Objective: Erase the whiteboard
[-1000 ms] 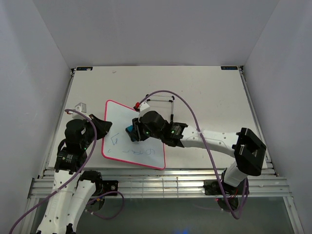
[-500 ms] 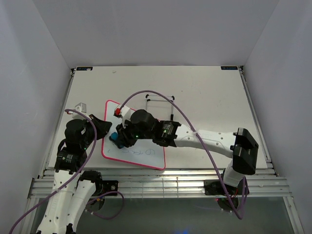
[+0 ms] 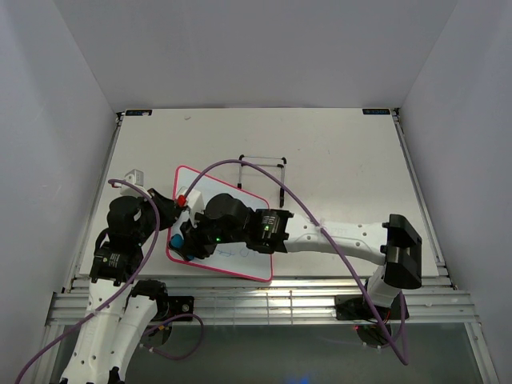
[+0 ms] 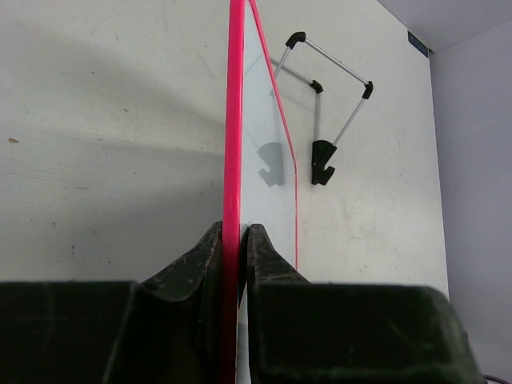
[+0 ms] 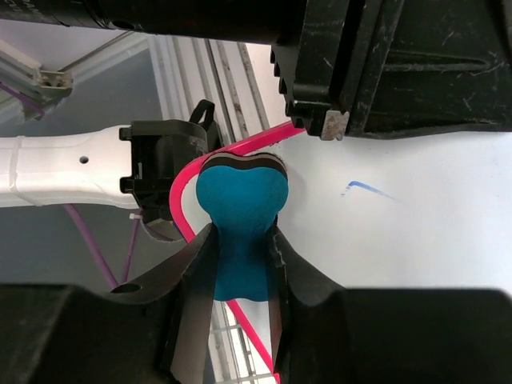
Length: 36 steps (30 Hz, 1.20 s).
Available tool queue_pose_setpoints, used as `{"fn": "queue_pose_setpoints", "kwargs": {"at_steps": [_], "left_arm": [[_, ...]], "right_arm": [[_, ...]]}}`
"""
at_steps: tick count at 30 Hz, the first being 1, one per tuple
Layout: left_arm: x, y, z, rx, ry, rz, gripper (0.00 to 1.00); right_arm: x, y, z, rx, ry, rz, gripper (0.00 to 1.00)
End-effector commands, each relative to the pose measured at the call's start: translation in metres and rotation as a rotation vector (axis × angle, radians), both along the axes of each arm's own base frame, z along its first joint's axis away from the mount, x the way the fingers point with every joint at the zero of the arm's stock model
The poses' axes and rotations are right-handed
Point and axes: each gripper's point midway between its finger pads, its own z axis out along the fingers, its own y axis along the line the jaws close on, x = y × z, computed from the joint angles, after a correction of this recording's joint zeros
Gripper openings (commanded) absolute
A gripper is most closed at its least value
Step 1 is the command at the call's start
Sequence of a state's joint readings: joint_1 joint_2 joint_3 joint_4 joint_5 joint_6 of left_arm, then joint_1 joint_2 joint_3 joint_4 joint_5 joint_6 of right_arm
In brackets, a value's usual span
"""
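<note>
Right wrist view: my right gripper (image 5: 238, 232) is pinching the blue eraser (image 5: 240, 216) by its waist, fingers pressed onto both sides. The eraser's head sits over the pink corner of the whiteboard (image 5: 416, 224), right at the edge. A short blue stroke (image 5: 364, 189) lies on the white surface just off to the right of the fingers.

Over on the left wrist view, my left gripper (image 4: 234, 240) is clamped on the board's pink frame, with the wire stand (image 4: 318, 116) lying well ahead of those fingers.

From above, the board is held up at a tilt between both tools, faint writing (image 3: 232, 250) showing beside the right wrist.

I judge the wiping is partway done. Next I'd sweep the eraser back from the corner across those marks, pressing down while the left hold steadies the board.
</note>
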State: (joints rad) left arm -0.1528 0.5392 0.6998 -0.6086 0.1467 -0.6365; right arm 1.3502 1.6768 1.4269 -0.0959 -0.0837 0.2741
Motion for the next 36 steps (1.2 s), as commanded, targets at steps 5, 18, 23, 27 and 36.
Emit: {"fn": "queue_pose_setpoints", "kwargs": {"at_steps": [5,18,23,27,36], "left_arm": [[-0.004,-0.003,-0.003,0.042,-0.007,-0.048,0.00],[-0.005,-0.005,-0.001,0.039,-0.024,-0.060,0.00],[-0.005,-0.010,-0.004,0.039,-0.005,-0.092,0.00],[-0.001,-0.010,-0.010,0.041,0.008,-0.090,0.00],[-0.002,-0.008,-0.009,0.041,0.001,-0.078,0.00]], "right_arm": [[0.045,-0.024,-0.030,-0.163,-0.120,-0.159,0.09],[0.076,-0.039,-0.038,-0.106,-0.054,-0.133,0.09],[0.018,-0.020,-0.004,0.040,-0.038,0.077,0.09],[-0.023,-0.010,0.004,0.121,-0.039,0.201,0.09],[-0.042,0.004,-0.011,0.069,-0.077,0.229,0.09]]}}
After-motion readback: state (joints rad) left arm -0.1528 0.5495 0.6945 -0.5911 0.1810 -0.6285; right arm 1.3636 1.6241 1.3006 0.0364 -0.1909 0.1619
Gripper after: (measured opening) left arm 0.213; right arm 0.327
